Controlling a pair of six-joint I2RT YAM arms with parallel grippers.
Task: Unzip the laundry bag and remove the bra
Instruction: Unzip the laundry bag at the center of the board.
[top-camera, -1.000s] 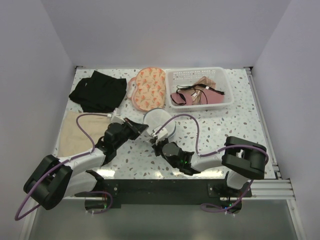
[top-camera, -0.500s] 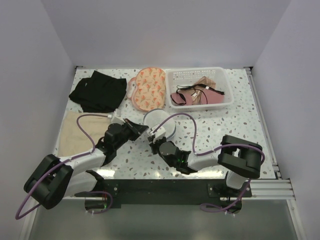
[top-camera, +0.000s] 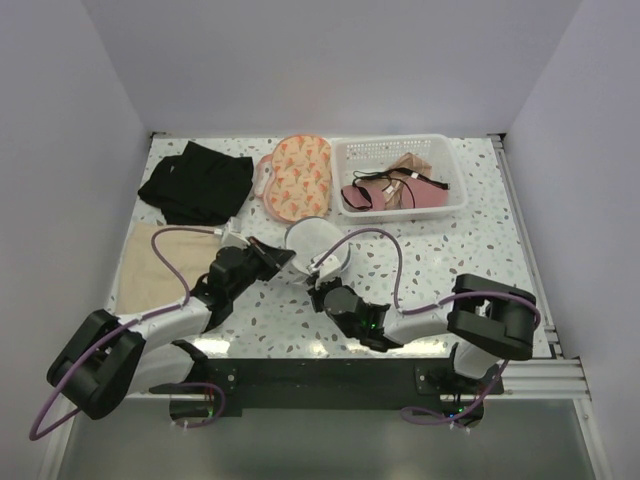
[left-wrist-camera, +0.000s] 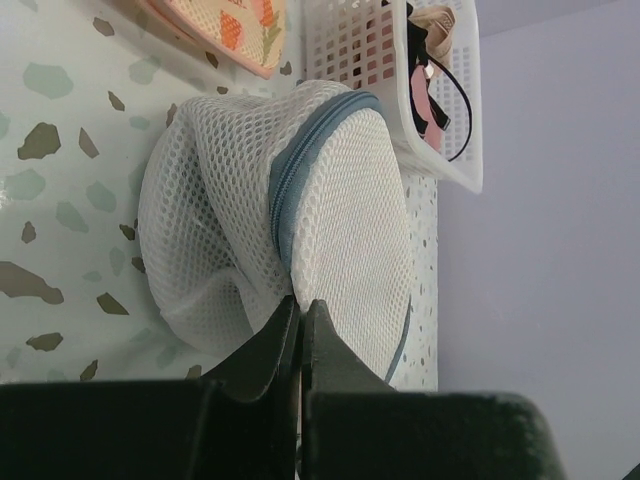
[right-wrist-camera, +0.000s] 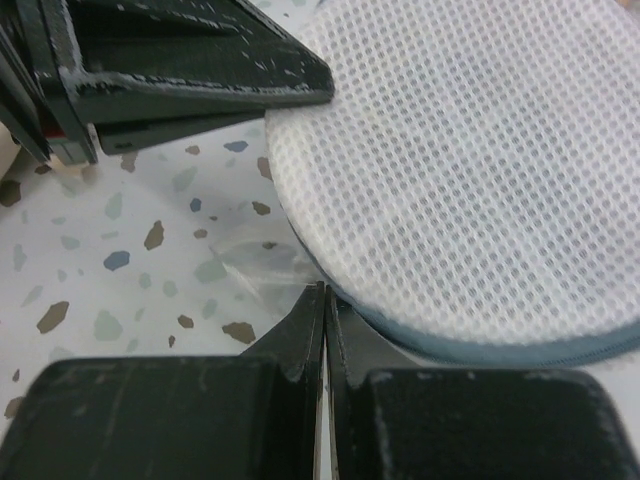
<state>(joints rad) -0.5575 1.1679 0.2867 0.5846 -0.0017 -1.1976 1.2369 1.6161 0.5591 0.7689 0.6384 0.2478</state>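
Note:
The white mesh laundry bag (top-camera: 318, 243) is a round pouch with a blue zipper band, lying mid-table. In the left wrist view the bag (left-wrist-camera: 340, 210) stands on edge and the zipper (left-wrist-camera: 300, 170) looks closed. My left gripper (top-camera: 287, 257) (left-wrist-camera: 300, 302) is shut, pinching the mesh at the bag's near-left edge. My right gripper (top-camera: 321, 288) (right-wrist-camera: 325, 290) is shut, its tips against the blue band at the rim of the bag (right-wrist-camera: 470, 170). I cannot see anything between its tips. The left fingers (right-wrist-camera: 190, 70) also show there. No bra shows inside the bag.
A white basket (top-camera: 400, 148) (left-wrist-camera: 350, 50) at the back holds pink and beige bras. An orange patterned padded piece (top-camera: 297, 175) lies left of it. A black garment (top-camera: 197, 180) lies at the back left and a beige cloth (top-camera: 150, 265) at the left edge.
My right gripper swung a little left, then back right along the bag's near rim. The bag shifted slightly away and left. The left gripper kept its hold.

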